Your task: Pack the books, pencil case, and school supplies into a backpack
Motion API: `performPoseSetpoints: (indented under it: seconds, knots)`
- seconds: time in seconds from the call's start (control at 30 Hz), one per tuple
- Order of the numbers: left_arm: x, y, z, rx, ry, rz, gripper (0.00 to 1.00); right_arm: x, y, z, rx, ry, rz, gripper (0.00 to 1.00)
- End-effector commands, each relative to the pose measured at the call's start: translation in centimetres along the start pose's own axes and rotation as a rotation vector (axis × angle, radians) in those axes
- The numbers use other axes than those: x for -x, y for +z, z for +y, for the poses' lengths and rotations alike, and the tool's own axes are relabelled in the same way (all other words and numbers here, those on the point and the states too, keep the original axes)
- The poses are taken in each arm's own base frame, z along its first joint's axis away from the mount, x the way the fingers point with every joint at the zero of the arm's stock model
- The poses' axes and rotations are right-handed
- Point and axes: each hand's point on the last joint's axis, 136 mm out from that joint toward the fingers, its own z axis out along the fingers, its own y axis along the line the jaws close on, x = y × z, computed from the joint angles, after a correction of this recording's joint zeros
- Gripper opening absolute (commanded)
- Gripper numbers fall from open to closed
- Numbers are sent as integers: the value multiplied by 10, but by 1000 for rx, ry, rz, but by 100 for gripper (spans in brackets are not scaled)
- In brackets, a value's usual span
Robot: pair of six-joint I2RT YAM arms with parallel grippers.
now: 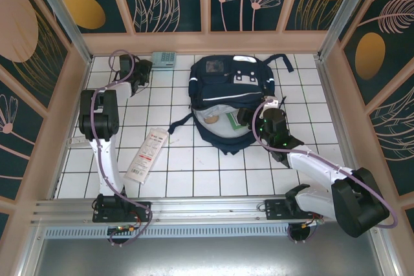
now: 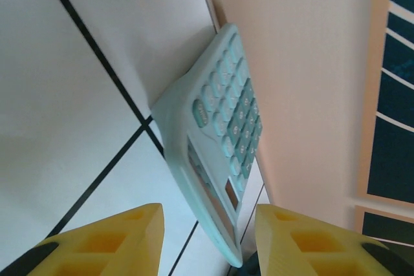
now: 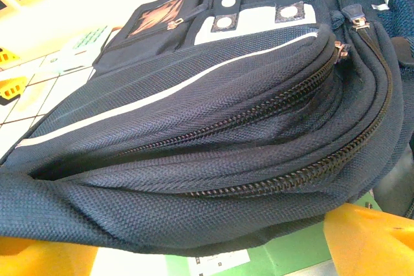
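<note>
Table (image 1: 194,172): white tiles with dark grout, floral panels all round, both arms bolted at the near edge.
White packet (image 1: 147,154): red print, loose on the tiles by the left arm, well apart from the bag. Not packed.
Right gripper (image 3: 207,253): at the bag's mouth with its yellow fingers (image 3: 369,237) spread wide. The bag's upper lip drapes across the gap. I read it as propping the mouth open rather than pinching the fabric.
Green book (image 3: 291,253): inside the mouth, under the lip. Packed.
Tan shape (image 1: 208,119): beside the green book in the opening. It may be the pencil case, but I can't confirm.
Other books: can't make them out, presumably deeper inside.
Backpack (image 1: 229,85): navy, mid-table, main zip open, mouth facing the near edge.
Calculator (image 2: 220,140): pale teal, far left, touching the foot of the far wall (image 2: 304,63). Not packed.
Left gripper (image 2: 207,224): fingers (image 2: 116,237) apart, astride the calculator's near end, not clamped on it.
Progress: judged past halfway, with the calculator pickup in hand and the packet left to pack after it.
Top view adds: the packet, the overall layout and the bag's contents.
Left wrist adds: how the fingers straddle the calculator and its contact with the wall.
Right wrist adds: zip tracks, a white label on the green book, and the calculator far off to the left.
</note>
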Motion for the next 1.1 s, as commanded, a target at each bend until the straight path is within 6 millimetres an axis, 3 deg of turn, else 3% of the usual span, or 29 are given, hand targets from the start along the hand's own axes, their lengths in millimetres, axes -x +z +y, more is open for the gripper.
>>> performPoseSetpoints:
  seconds: [0.0,0.37,0.57,1.07]
  knots:
    - [4,-3,-9,-21,27,3,42,9,0,5,32,-2,-38,89]
    - [9,21,3,10,25,0,41,9,0,5,28,-2,-39,89]
    - [8,28,19,41,13,2,41,8,1,3,23,-3,-38,90]
    - [17,50,21,29,9,-8,39,6,4,3,19,-4,-29,90]
